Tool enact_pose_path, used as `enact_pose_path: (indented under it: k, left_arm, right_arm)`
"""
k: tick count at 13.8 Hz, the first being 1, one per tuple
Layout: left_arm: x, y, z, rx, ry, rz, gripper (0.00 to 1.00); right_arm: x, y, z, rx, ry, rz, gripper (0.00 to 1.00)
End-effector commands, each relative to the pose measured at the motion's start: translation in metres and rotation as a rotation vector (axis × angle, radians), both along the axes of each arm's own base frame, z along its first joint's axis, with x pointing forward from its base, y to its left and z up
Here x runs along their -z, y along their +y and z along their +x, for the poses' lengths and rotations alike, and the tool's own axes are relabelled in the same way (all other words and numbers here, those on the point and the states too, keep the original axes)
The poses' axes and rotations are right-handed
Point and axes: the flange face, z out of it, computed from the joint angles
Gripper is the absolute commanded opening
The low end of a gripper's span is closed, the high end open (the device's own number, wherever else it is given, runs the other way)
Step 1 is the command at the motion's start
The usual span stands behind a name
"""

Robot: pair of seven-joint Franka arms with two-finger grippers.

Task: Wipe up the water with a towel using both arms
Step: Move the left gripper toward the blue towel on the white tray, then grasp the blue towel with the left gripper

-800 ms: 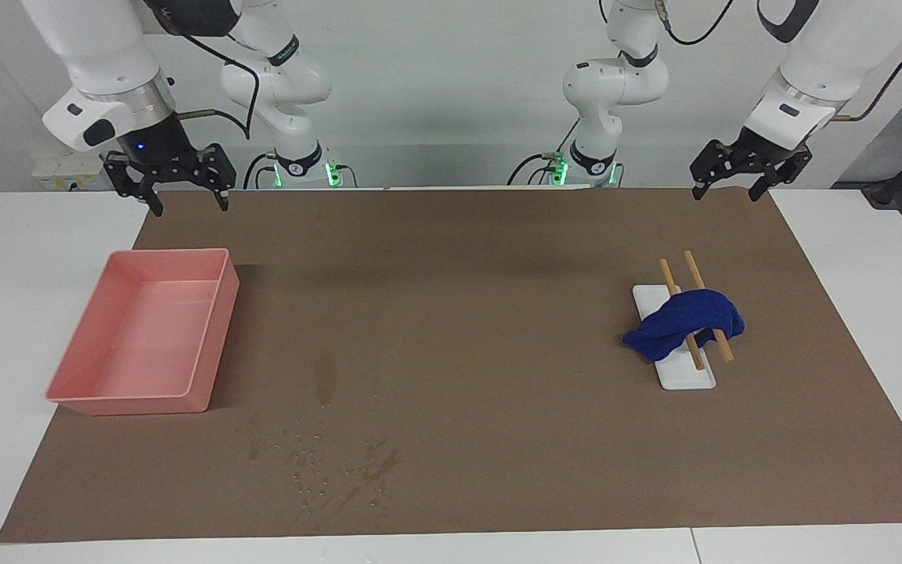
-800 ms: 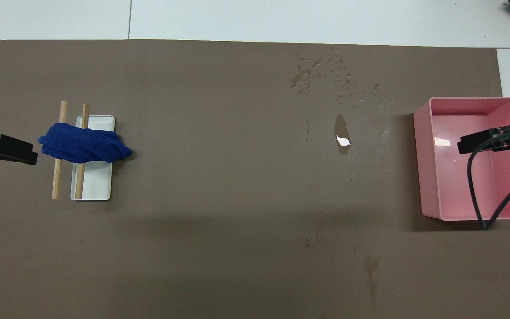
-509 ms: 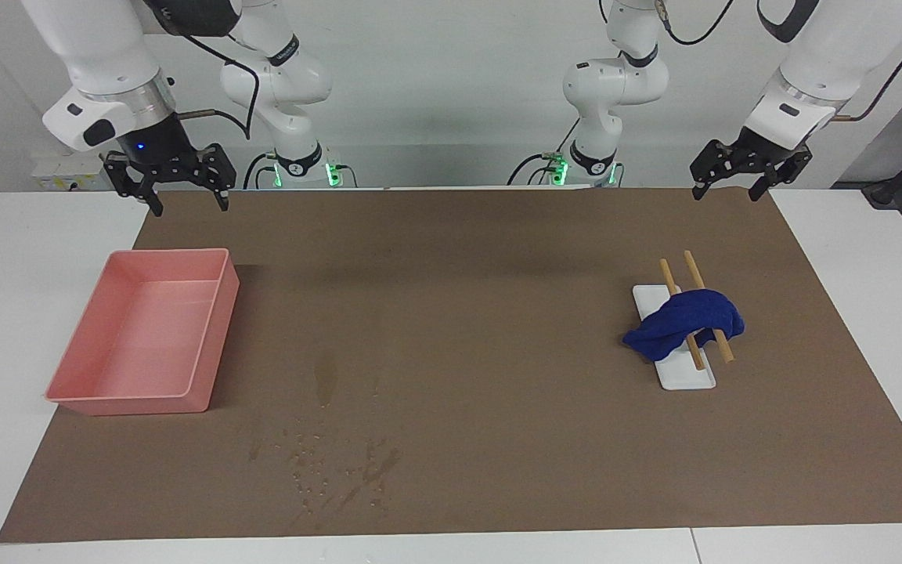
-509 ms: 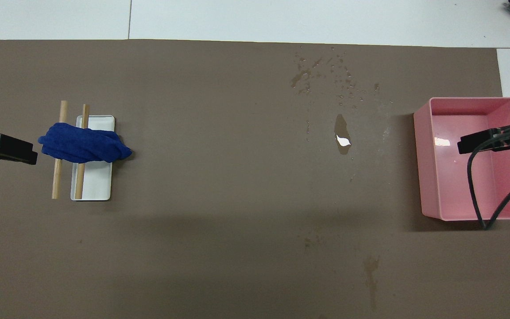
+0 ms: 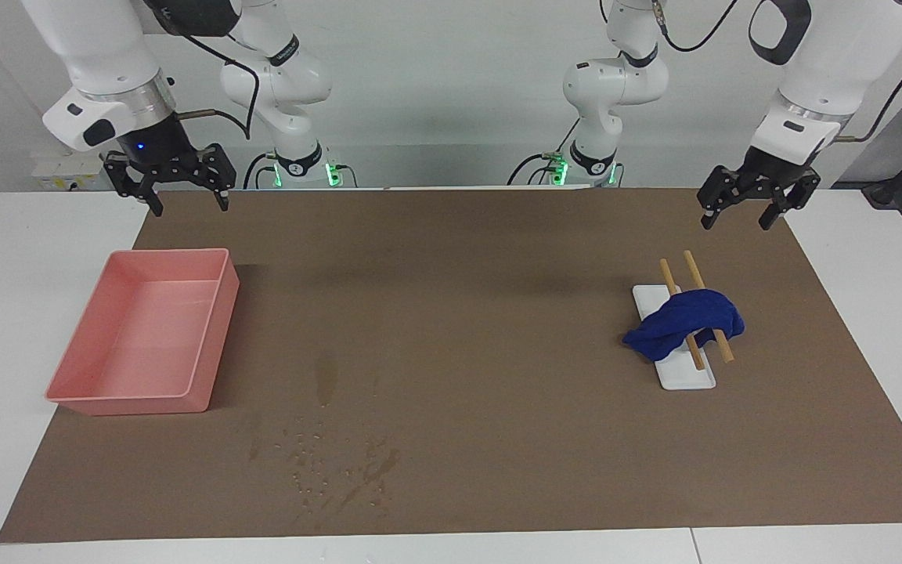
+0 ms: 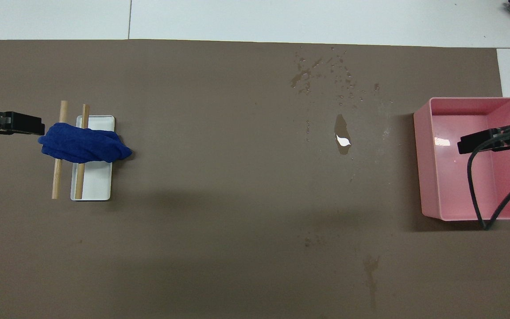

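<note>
The blue towel (image 5: pixel 686 321) lies draped over two wooden sticks (image 5: pixel 666 270) on a small white tray (image 5: pixel 690 377), toward the left arm's end of the table; it also shows in the overhead view (image 6: pixel 82 148). My left gripper (image 5: pixel 737 223) is open and empty, raised over the brown mat beside the towel, apart from it; in the overhead view (image 6: pixel 25 125) its tip reaches the towel's edge. My right gripper (image 5: pixel 189 207) is open and empty, raised over the pink tray (image 5: pixel 212 329), and waits. A water puddle (image 5: pixel 326 377) and droplets (image 5: pixel 341 470) lie on the mat.
The pink tray (image 6: pixel 419 168) stands at the right arm's end, with the right gripper (image 6: pixel 472 144) and its cable over it. The puddle (image 6: pixel 341 137) and the droplets (image 6: pixel 326 75) lie between it and the mat's middle. The brown mat (image 5: pixel 498 313) covers most of the table.
My left gripper has come down a little and moved toward the towel. The right gripper, towel, tray and water have not moved.
</note>
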Motion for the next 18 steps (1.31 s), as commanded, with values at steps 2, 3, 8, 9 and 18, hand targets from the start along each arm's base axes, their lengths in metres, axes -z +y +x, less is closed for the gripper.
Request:
enact_pose_path:
  k: [2, 3, 8, 9, 18]
  left_arm:
    - [0.066, 0.001, 0.029, 0.065, -0.034, 0.159, 1.0]
    - [0.082, 0.002, 0.029, 0.069, -0.034, 0.164, 1.0]
    - [0.153, -0.025, 0.011, 0.017, -0.072, 0.241, 1.0]
    - [0.157, -0.028, 0.012, 0.018, -0.078, 0.261, 1.0]
    - [0.187, -0.031, 0.014, 0.06, -0.117, 0.343, 0.92]
  right_arm:
    - [-0.002, -0.003, -0.005, -0.014, -0.006, -0.009, 1.0]
    - [-0.002, -0.003, -0.005, -0.014, -0.007, -0.009, 1.0]
    - [-0.002, -0.003, -0.005, -0.014, -0.007, -0.009, 1.0]
    - [-0.002, -0.003, -0.005, -0.014, -0.006, -0.009, 1.0]
    - [-0.002, -0.003, -0.005, -0.014, -0.007, -0.009, 1.0]
